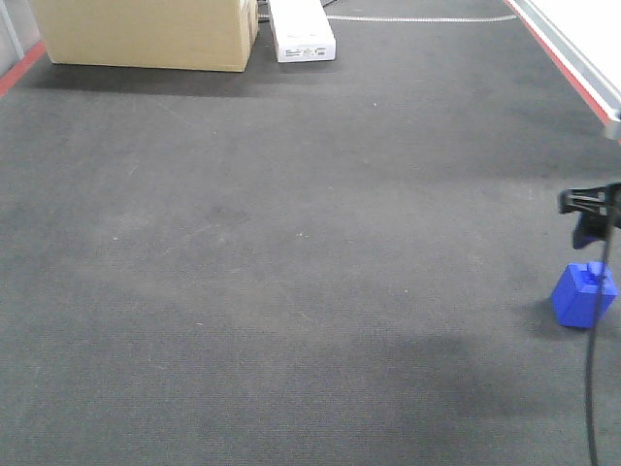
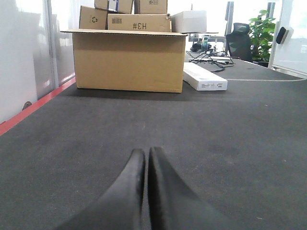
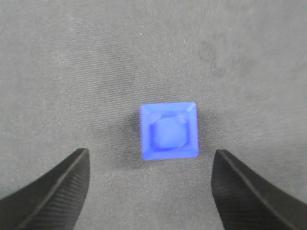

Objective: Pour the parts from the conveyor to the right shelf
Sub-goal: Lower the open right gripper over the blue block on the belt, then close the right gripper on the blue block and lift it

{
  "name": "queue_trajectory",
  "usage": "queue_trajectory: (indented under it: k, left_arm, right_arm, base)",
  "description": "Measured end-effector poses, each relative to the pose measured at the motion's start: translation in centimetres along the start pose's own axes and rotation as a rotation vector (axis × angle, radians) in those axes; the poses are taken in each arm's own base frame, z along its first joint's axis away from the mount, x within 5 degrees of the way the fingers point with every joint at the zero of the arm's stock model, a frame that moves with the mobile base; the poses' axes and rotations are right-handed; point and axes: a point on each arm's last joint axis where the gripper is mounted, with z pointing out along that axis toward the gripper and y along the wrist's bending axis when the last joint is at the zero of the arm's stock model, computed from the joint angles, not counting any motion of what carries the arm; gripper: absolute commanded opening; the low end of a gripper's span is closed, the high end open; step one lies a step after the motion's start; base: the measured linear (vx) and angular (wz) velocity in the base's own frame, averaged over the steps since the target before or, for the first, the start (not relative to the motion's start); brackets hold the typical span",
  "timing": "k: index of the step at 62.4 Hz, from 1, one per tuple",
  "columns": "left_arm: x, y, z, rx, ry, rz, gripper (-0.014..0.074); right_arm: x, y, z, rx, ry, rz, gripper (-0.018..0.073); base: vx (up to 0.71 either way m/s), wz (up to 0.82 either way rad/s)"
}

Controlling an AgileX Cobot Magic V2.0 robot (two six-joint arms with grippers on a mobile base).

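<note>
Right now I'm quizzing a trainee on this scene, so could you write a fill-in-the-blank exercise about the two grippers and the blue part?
1. The part lying under the right gripper is coloured ____.
2. The right gripper's jaws stand ____, one finger on either side of the part, not touching it.
3. The left gripper has its jaws ____ on nothing.
4. The stacked carton is marked #____.
Missing words: blue; open; shut; 3H.

We read this as an office or lab storage area. Ahead of the left gripper (image 2: 146, 153) we see stacked cardboard boxes (image 2: 128, 62). Farther off to its right are an office chair (image 2: 238, 42), potted plant (image 2: 263, 28), cables (image 2: 211, 60) and whiteboard (image 2: 292, 36).
</note>
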Motion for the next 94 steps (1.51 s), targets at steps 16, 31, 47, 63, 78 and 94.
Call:
queue_trajectory:
  k: [16,31,47,63,78,94]
  left_arm:
    - [0.0,0.0,0.0,0.000,0.000,0.000,-0.0006]
    - [0.0,0.0,0.0,0.000,0.000,0.000,-0.0006]
    - [0.0,0.0,0.0,0.000,0.000,0.000,-0.0006]
    - [0.0,0.0,0.0,0.000,0.000,0.000,-0.0006]
    - [0.0,0.0,0.0,0.000,0.000,0.000,-0.0006]
    - [0.0,0.0,0.0,0.000,0.000,0.000,-0.0006]
  right_arm:
    - [-0.1,-1.4,3.9,0.016,0.130,-0.028,0.0518]
    - [-0.3,-1.5,5.7,0.020,0.137,-0.033,0.0518]
    - [-0.8,-1.3,6.1,0.018,0.118,-0.038,0.0518]
    - [-2.6,1.7,6.0,0.033,0.132,-0.123,0.0518]
    - [-2.4,1.2,7.8,0.102,0.224,-0.125,0.0518]
    - [-2.2,1.2,9.3,0.106,0.267,-0.124,0.0472]
  base:
    - [0.00,0.00]
    - [0.00,0.00]
    - [0.00,0.00]
    - [0.00,0.00]
    - [0.00,0.00]
    - [0.00,0.00]
